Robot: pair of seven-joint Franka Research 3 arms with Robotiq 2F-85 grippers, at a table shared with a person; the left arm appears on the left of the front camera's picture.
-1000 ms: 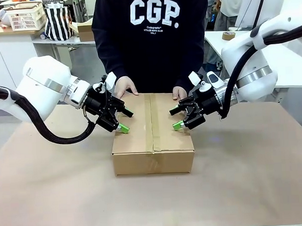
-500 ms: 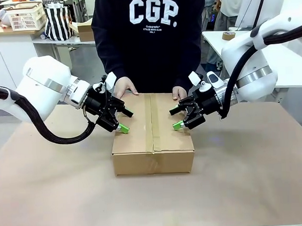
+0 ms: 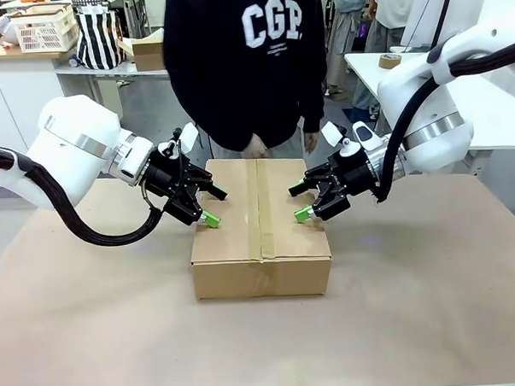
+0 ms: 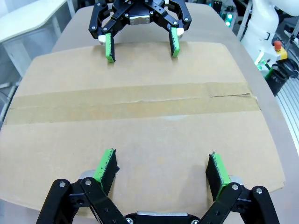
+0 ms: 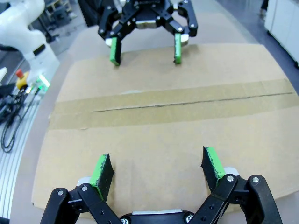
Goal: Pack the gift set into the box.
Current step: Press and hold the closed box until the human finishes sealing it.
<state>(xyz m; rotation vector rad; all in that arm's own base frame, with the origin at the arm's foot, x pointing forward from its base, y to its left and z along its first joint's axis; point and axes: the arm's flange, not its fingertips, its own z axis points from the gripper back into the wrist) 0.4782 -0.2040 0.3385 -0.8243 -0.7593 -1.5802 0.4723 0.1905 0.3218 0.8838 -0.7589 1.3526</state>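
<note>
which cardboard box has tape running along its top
The large box on the table, between left pincer and right pincer; the smaller box stands far back behind the person.

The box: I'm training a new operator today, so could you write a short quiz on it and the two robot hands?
1. True or false: the box has its top flaps shut.
2. The left hand and right hand are: A) both open, B) both shut, C) one open, one shut.
3. Fill in: the tape runs along the top's ___ seam.
Key: 1 true; 2 A; 3 middle.
</note>
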